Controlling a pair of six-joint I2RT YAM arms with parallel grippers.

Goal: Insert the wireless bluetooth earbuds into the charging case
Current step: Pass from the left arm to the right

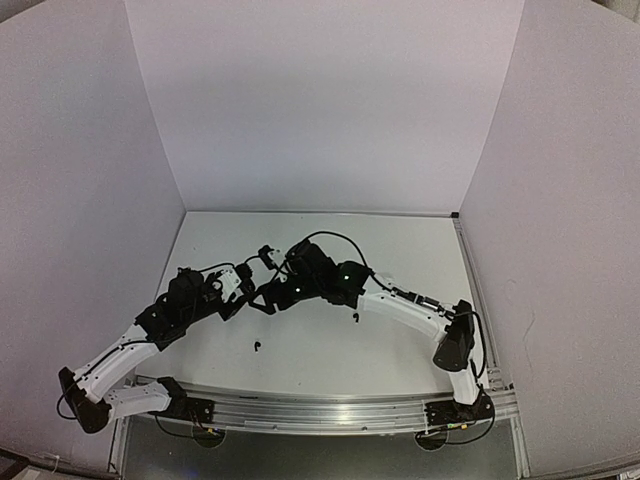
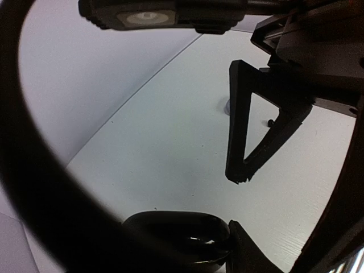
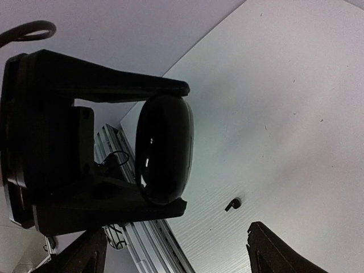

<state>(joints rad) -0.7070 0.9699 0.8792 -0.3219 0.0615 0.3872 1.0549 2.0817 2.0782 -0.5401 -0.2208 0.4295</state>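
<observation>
Mid-bench, the left gripper [image 3: 182, 147] clamps a glossy black, pebble-shaped plastic charging case [image 3: 165, 149] between its two black fingers, one pressed to each rounded side. The case is held clear of the matte white bench [image 1: 400, 250]. Facing it, the right gripper [image 3: 176, 239] has its fingers spread wide with nothing between them.

One tiny black bean-shaped wireless earbud [image 1: 257, 347] lies loose on the bench on the near side of the two grippers, towards the aluminium rail [image 1: 320, 405] at the near edge. A second black earbud [image 1: 355, 317] lies further right, just beside the right arm's white forearm [image 1: 400, 310]. Both are dark specks on the pale surface, far smaller than the case and apart from it. A pale fleck on the bench in the left wrist view is too small to identify.
</observation>
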